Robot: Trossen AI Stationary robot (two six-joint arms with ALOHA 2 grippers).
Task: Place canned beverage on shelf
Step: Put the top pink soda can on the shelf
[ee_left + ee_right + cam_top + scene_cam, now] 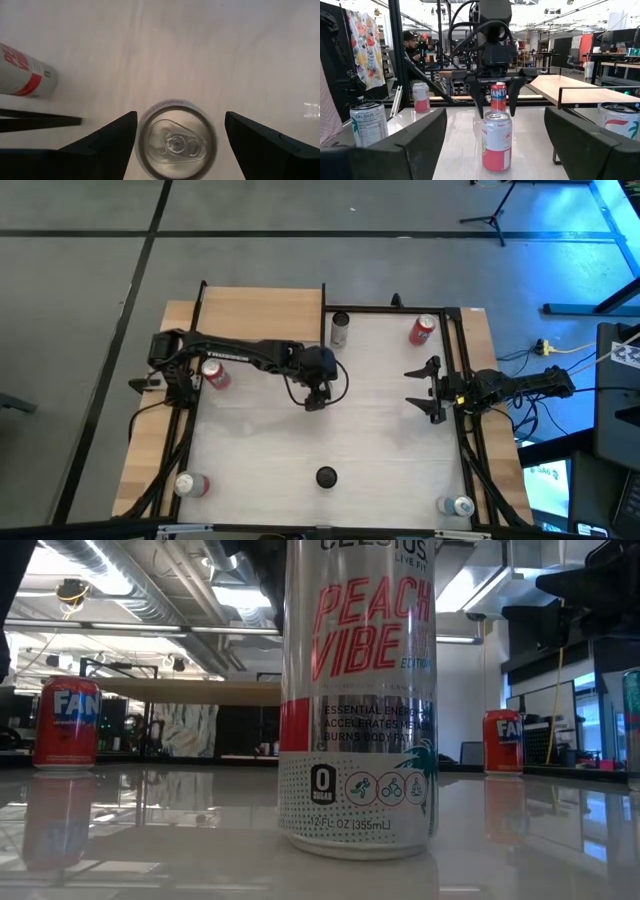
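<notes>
Can (176, 142) stands upright mid-table, probably rigid, slick, light; left gripper (177, 137) hovers above with fingers apart, astride its sides; grasp mid-body; shelf (262, 308) far-left.

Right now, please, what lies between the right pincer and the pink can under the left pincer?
Only bare whitish tabletop reaches the pink can, shown in high and right wrist views.

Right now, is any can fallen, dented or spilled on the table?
Nothing stands out. Every can in view stands upright and the table looks dry. The left gripper hangs open over the pink can; the right gripper waits open.
</notes>
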